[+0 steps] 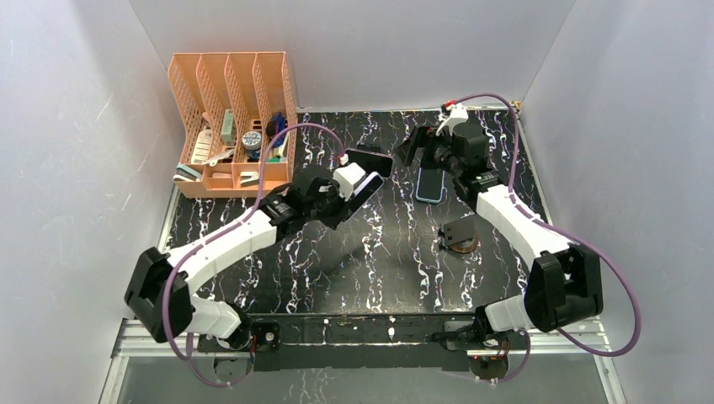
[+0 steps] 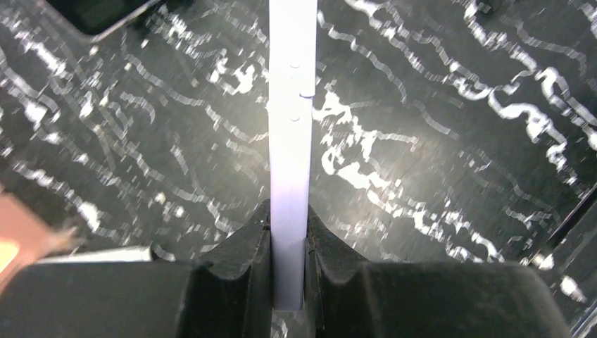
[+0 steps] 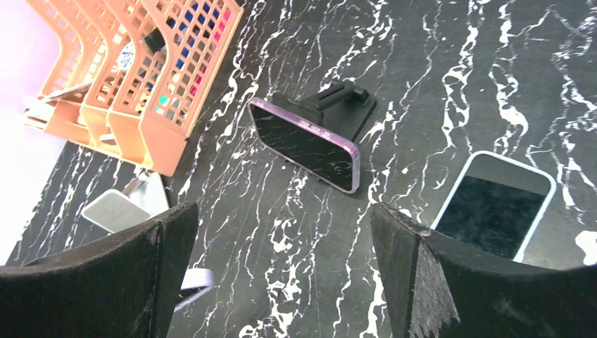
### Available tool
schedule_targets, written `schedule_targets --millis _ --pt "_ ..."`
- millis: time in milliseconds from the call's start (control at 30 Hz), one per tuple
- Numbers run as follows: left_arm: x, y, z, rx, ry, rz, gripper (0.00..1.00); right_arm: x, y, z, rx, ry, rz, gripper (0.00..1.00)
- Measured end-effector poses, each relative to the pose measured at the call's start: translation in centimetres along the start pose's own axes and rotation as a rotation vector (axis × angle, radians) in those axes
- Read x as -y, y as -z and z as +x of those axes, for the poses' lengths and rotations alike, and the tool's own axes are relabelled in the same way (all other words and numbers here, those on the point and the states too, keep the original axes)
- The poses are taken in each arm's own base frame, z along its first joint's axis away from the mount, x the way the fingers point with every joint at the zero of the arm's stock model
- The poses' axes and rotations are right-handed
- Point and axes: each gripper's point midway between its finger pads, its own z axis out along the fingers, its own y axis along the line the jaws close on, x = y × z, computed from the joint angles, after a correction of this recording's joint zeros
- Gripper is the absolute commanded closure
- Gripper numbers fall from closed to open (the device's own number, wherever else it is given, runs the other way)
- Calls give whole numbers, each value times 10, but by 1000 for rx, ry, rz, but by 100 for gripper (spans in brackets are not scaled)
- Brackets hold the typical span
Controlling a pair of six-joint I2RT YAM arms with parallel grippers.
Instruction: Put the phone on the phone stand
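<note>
R-wrist view: right gripper (image 3: 283, 215) is closest to the lens. Its two black fingers (image 3: 105, 282) are spread wide w/ nothing btwn them, i.e. released. L-wrist view: left gripper (image 2: 288, 225) is clenched on a thin white slab (image 2: 290, 105) seen edge-on; it's a phone.

Purple-edged phone (image 3: 304, 144) sits landscape, tilted back on the black stand (image 3: 346, 105), not far from the orange desk organiser (image 3: 141, 77). But placement isn't made yet, imo, and the step in hand is prob the left arm carrying its held phone to a stand.

To do it well: keep the left fingers shut, carry the held phone clear of the propped one, no knocks. A cased phone (image 3: 493, 208) lies flat on the table (image 3: 394, 42) just by one finger, & a round-base stand (image 1: 460, 234) sits beside the right forearm. Left arm shd carry on, taking its phone away to the stand, since its slab tip is near the propped phone's corner.

Rel. to the right gripper: propped phone is ahead & below, about centred in the gap, well apart. Rel. to the left gripper: ahead, off to one side of the slab, near but apart.
</note>
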Motion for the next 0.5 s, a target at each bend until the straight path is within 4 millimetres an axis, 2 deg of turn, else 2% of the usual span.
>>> schedule_targets --millis 167,367,500 --pt "-26 38 22 -107 -8 -93 100 9 8 -5 26 25 58 1" --pt "-86 84 58 -225 98 -264 100 9 14 -1 10 49 82 1" --pt "-89 101 67 -261 77 -283 100 0 18 -4 23 60 64 1"
